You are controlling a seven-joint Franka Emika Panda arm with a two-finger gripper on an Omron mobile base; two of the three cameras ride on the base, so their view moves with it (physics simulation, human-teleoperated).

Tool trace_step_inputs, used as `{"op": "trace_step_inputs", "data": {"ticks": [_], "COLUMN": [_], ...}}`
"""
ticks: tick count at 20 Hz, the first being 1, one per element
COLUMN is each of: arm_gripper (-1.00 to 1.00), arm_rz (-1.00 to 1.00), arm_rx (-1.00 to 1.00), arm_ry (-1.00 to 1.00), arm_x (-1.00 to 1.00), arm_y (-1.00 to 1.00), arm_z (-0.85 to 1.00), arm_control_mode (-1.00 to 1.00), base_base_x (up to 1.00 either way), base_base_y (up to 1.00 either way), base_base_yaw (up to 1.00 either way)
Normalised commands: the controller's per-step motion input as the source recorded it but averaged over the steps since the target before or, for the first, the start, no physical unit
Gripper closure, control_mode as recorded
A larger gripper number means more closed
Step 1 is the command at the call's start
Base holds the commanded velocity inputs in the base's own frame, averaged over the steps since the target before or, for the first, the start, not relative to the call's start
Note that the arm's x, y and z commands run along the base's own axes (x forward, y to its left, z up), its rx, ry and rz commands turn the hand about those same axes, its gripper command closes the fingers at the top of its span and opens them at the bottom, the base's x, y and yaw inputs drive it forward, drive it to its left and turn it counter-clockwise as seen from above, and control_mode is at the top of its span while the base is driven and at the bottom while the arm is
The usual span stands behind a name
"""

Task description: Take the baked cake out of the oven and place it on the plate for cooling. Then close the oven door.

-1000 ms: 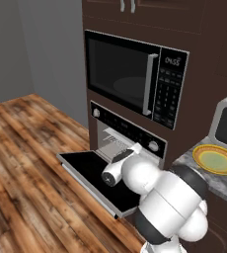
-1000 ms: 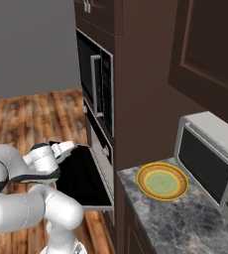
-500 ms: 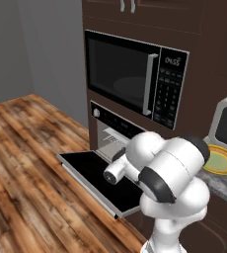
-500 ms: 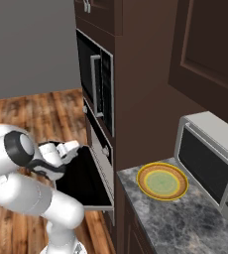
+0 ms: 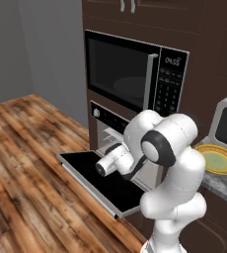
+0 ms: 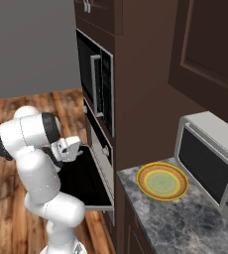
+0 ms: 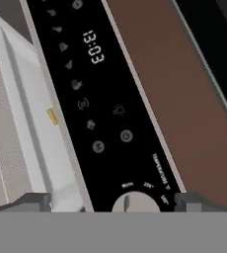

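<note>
Facing oven point(image 7: 100, 113) clock, hand view

A wood-plank floor point(image 5: 26, 163) runs up to a plain grey wall point(image 5: 41, 49). Dark brown cabinetry point(image 6: 150, 59) houses a black microwave point(image 5: 130, 74). A grey toaster oven point(image 6: 210, 163) stands on the speckled stone counter point(image 6: 185, 223).

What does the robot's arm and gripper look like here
The arm is glossy white, built of rounded, bulbous segments joined by dark grey bands at the joints, with no cables or markings showing. Its last link is a short white cylinder with a dark end cap. The gripper has two small, blocky dark grey fingertips.
</note>
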Motion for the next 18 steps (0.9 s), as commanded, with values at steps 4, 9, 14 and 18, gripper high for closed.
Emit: {"op": "trace_step_inputs", "data": {"ticks": [4, 9, 14, 18], "arm_gripper": [-1.00, -1.00, -1.00, -1.00], "arm_rz": [-0.11, -0.10, -0.09, -0.07], "arm_rx": [-0.14, -0.14, -0.11, -0.11], "arm_ry": [0.00, 0.00, 0.00, 0.00], "arm_x": [0.19, 0.21, 0.37, 0.44], "arm_y": [0.00, 0.00, -0.07, -0.13], "arm_z": [-0.27, -0.33, -0.21, -0.21], "arm_control_mode": [-1.00, -1.00, -1.00, -1.00], "base_base_x": [0.00, 0.00, 0.00, 0.00], "base_base_y": [0.00, 0.00, 0.00, 0.00], "base_base_yaw": [0.00, 0.00, 0.00, 0.00]}}
